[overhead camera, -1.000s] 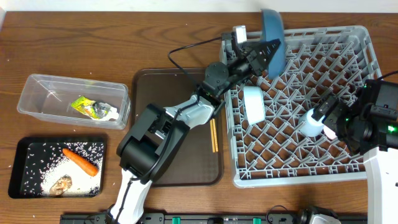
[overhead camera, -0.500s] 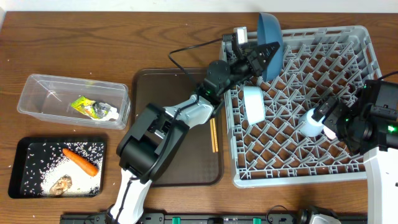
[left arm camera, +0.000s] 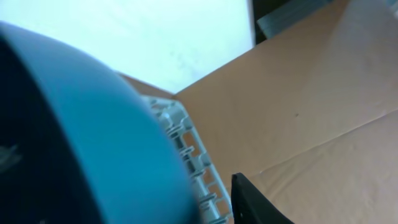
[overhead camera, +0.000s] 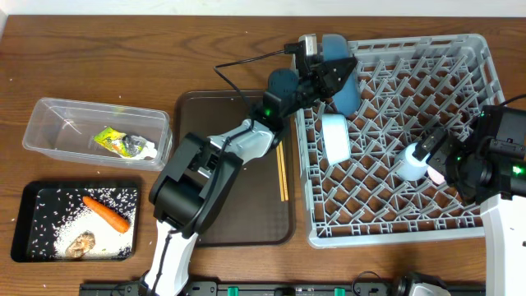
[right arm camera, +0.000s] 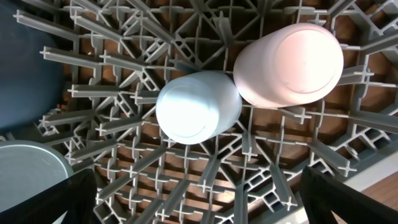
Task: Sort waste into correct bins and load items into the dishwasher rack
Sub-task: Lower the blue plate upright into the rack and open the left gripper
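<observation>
While blue plate (overhead camera: 347,89) sits edge-up in rack (overhead camera: 394,215) | L claw (overhead camera: 336,68) grip unclear | R claw (overhead camera: 431,154) spread

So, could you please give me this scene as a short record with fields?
rack: holds white bowl, light-blue cup, pink cup
blue plate: edge-up at the rack's far-left corner
brown tray: chopsticks
clear tub: wrapper
black tray: carrot, food lump, rice
left claw: at the plate, grip unclear
right claw: open, above both cups
</observation>
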Robot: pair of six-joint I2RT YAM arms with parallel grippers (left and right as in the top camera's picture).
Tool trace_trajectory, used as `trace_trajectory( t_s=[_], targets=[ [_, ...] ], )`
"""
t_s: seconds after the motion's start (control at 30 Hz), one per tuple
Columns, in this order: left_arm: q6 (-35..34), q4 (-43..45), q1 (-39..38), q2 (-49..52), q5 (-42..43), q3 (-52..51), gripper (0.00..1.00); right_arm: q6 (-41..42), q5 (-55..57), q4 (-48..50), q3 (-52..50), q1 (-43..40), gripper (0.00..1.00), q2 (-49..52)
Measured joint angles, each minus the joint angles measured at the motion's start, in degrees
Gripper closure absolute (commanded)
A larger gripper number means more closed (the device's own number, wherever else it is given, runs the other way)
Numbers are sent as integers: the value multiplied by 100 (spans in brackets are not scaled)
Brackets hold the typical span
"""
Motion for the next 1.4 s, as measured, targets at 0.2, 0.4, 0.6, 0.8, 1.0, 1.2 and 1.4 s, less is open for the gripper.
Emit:
trace_trajectory(
  t_s=[0.2, 0.4, 0.6, 0.8, 1.0, 1.2, 1.4],
  targets=[
    [24, -118, 236, 2, 330, 0, 56, 0, 0, 0, 0, 0, 1, 0],
    [74, -391, 461, -7, 599, 17, 50, 0, 0, 0, 0, 0, 1, 0],
    [389, -1137, 570, -208, 699, 39, 38, 0, 0, -2, 0, 0, 1, 0],
    [737, -1845, 741, -348, 728, 44, 22, 0, 0, 0, 0, 0, 1, 0],
    [1196, -2441, 861, -365, 708, 42, 5, 0, 0, 0, 0, 0, 1, 0],
    [1768, -3224, 887, -741, 684, 39, 1, 0, 0, -4, 0, 0, 1, 0],
    [2608, -4715, 1040, -1440, 232, 37, 2, 0, 0, 0, 4, 0, 1, 0]
  ],
)
